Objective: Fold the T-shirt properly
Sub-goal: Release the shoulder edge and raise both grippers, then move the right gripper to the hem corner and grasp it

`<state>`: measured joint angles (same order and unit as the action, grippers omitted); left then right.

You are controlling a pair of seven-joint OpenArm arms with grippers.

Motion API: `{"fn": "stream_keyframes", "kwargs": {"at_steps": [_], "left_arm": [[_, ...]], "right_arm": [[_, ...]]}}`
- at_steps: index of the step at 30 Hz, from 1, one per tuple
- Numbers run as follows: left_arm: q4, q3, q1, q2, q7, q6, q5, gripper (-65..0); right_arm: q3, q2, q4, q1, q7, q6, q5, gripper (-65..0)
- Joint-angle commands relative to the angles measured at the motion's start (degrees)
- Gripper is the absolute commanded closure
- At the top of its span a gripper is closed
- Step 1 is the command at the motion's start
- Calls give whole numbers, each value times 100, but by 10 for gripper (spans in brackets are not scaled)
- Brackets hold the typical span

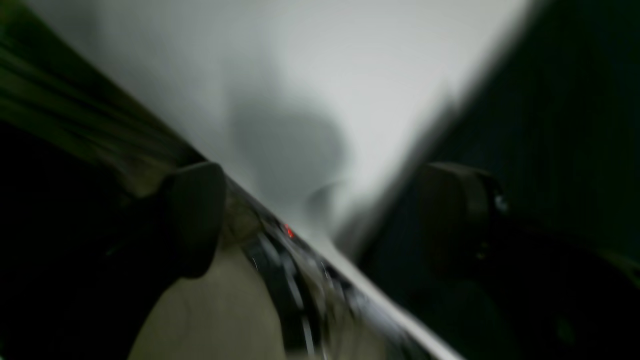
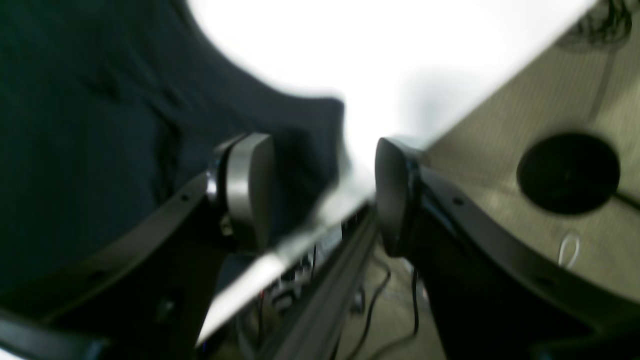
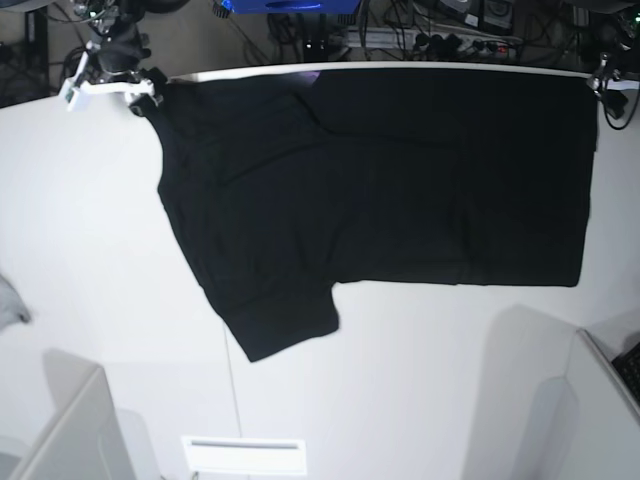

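I see the T-shirt [image 3: 380, 180] spread flat along the tabletop's [image 3: 90, 250] far edge. My left pincer [image 1: 320, 220] and right pincer [image 2: 325, 195] both gape apart, gripping nothing, at its far corners.

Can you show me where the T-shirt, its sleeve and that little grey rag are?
T-shirt [image 3: 420, 170]: base view, middle of the black body.
Sleeve [image 3: 285, 320]: base view, sleeve pointing toward the table's near edge.
Grey rag [image 3: 8, 305]: base view, scrap at the left border.
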<state>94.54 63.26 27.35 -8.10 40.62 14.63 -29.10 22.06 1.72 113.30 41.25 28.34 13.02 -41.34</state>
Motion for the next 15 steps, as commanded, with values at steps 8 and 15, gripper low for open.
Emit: {"fn": "stream_keyframes", "kwargs": {"at_steps": [8,15], "left_arm": [[546,236,12,-267,-84,273,-1050,-578],[572,-186,-102,-566,-84,282,-1050,-578]], "right_arm": [[-400,-624,24,-1071,-43,-58,33,-312],[-1499,-1416,-872,-2697,-43,-49,24,-312]]}}
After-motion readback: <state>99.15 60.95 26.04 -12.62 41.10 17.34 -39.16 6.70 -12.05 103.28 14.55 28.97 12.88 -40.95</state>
